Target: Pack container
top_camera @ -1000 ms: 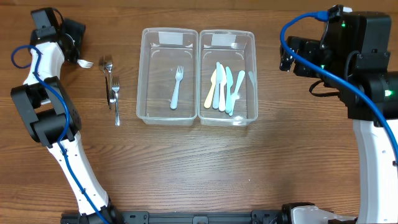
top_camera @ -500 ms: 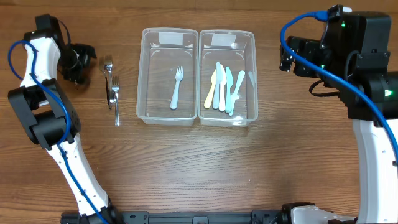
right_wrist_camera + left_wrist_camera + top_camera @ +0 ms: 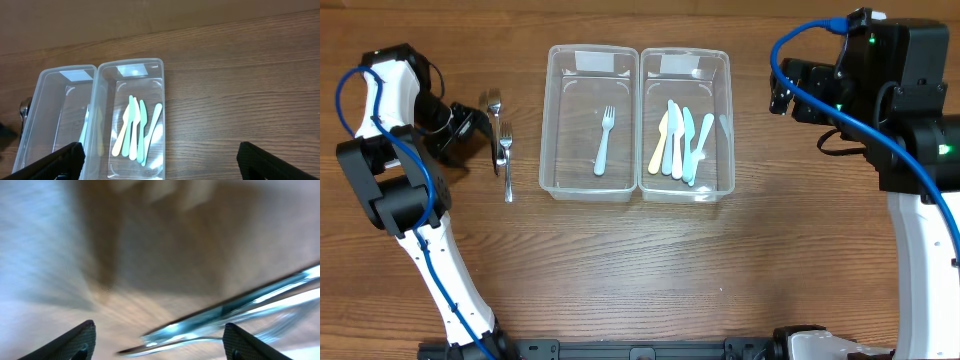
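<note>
1. The left gripper [image 3: 470, 128] stands released, its two dark fingertips [image 3: 80, 341] spread wide at the bottom corners of the left wrist view, clamped on nothing.
2. Between those tips, in the wrist view, shiny handles run slantwise. The picture is badly blurred, so I cannot tell whether a finger touches them.
3. From overhead, this gripper sits low at the left of the table [image 3: 650, 270], just beside the metal cutlery [image 3: 506, 160]: a spoon and forks lying lengthwise on the bare wood.
4. That cutlery lies outside the boxes, just left of the left container [image 3: 552, 120].
5. The left container is clear plastic and holds a single pale fork [image 3: 605, 140], tines pointing away from me.
6. The right container [image 3: 728, 120] touches it side by side and holds a bunch of pastel knives [image 3: 678, 140], yellow, green, blue and white, lying roughly parallel.
7. The right gripper [image 3: 780, 97] hangs well apart on the right, above the table beyond the right container, jaws spread wide and empty.
</note>
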`<state>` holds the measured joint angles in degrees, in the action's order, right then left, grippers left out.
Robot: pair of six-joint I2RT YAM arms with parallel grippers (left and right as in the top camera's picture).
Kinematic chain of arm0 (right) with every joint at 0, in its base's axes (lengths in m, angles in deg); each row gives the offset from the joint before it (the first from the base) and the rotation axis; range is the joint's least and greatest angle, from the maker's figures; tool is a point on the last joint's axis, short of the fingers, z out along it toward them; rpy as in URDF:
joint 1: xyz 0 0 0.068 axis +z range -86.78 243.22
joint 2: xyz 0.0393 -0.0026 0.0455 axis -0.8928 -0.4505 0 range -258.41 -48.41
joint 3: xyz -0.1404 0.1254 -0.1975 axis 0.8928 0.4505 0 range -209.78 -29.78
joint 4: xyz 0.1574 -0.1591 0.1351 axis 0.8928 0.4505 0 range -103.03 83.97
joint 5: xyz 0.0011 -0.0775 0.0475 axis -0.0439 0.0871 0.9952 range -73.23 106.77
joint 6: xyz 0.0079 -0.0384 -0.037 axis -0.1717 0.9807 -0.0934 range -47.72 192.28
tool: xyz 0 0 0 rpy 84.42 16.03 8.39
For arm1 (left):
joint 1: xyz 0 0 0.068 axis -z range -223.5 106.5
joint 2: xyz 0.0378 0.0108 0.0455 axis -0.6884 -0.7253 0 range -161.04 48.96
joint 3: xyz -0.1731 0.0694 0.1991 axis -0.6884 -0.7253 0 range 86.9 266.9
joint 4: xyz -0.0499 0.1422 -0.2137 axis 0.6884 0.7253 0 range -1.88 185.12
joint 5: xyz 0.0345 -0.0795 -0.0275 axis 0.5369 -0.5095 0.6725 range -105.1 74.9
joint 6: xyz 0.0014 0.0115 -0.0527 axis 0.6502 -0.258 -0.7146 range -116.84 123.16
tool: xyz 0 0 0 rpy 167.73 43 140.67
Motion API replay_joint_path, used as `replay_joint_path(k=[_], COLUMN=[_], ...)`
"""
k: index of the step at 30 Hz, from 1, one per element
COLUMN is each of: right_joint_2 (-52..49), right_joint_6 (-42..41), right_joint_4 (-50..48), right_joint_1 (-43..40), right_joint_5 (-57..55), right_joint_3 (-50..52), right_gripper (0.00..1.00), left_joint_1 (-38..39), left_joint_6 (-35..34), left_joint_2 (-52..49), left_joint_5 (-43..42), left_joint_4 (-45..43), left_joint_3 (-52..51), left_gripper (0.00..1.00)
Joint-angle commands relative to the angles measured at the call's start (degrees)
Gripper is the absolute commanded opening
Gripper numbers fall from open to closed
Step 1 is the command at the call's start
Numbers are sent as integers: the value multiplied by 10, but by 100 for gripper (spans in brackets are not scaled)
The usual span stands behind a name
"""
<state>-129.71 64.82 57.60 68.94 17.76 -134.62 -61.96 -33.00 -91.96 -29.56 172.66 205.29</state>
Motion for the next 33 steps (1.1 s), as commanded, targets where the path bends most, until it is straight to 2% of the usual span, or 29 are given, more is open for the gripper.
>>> replay_joint_path(k=[1, 6, 12, 18, 24, 26, 27, 28, 30, 32, 33], right_joint_2=[-1, -1, -1, -1, -1, -1, -1, -1, -1, -1, -1], right_joint_6=[2, 2, 2, 2, 2, 2, 2, 2, 2, 2, 2], right_joint_4=[-2, -2, -2, -2, -2, -2, -2, -2, -2, -2, -2], right_joint_1=[-2, -2, -2, -2, -2, -2, -2, -2, -2, -2, -2], right_joint_5=[-9, -9, -9, -9, -9, -9, -9, -9, -9, -9, -9], right_joint_3=[-2, -2, -2, -2, -2, -2, -2, -2, -2, -2, -2], right_gripper=[100, 100, 100, 100, 100, 100, 100, 100, 100, 100, 100], left_joint_1=[-3, -19, -21, -18, -19, -19, -19, -19, -19, -19, -19], left_joint_6=[36, 52, 118, 119, 119, 119, 117, 114, 103, 97, 97], left_joint_2=[-14, -14, -14, -14, -14, -14, -14, -14, -14, -14, -14], left_joint_5=[131, 160, 155, 180, 205, 207, 207, 207, 207, 206, 206], left_joint_4=[22, -15, -137, -212, -266, -274, -278, -279, -279, -279, -278], left_joint_3=[18, 18, 18, 18, 18, 18, 18, 18, 18, 18, 18], left_gripper=[83, 84, 89, 93, 89, 79, 71, 55, 35, 25, 23])
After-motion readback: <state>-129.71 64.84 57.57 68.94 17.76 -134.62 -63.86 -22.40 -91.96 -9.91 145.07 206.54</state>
